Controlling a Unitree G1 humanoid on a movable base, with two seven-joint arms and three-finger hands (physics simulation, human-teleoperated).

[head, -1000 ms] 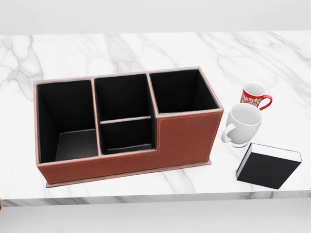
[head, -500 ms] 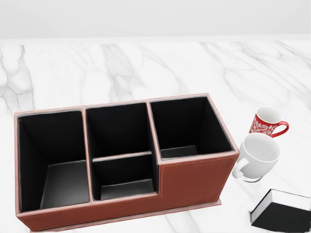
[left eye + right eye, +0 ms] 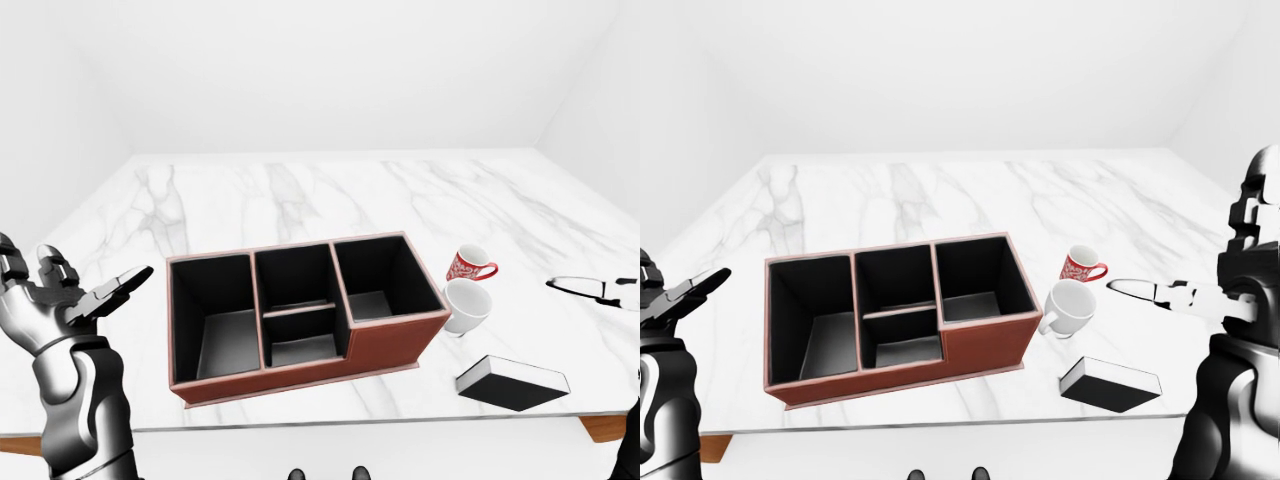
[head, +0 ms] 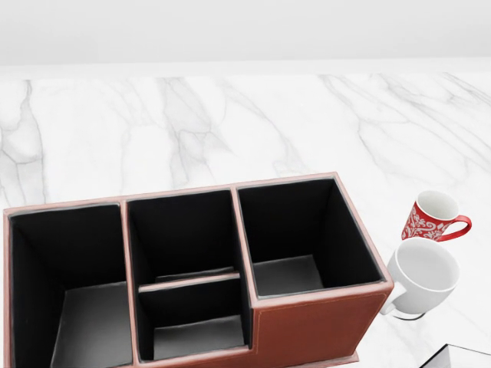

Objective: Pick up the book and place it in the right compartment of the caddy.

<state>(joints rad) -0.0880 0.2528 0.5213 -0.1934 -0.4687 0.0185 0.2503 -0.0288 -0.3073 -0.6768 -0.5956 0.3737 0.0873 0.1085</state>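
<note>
At the left edge of the left-eye view I see my left hand [image 3: 60,290] raised beside the marble table [image 3: 300,190], palm up, its fingers [image 3: 120,285] spread apart and holding nothing; it hangs left of the caddy, apart from it.

Next comes the brown leather caddy [image 3: 390,345], standing upright on the table with black lining. It has a large left compartment, a middle section split by a low divider into two smaller cells, and a right compartment; the head view shows all of them with nothing inside. The caddy wall in front of the right compartment rises higher than the wall along the other cells.

Just right of the caddy stand two mugs: a red patterned mug [image 4: 430,218] farther up the view, and a plain white mug [image 4: 422,277] lower down, close to the caddy's right corner. The two mugs sit just beside each other; I cannot tell if they touch.

The book [image 3: 512,383], black-covered with white page edges, stands upright on the table below the white mug, near the table's lower edge and well outside the caddy.

At the far right of the right-eye view, my right hand [image 3: 1200,297] hovers above the table, right of the mugs and above the book, fingers extended and apart, touching nothing.
</note>
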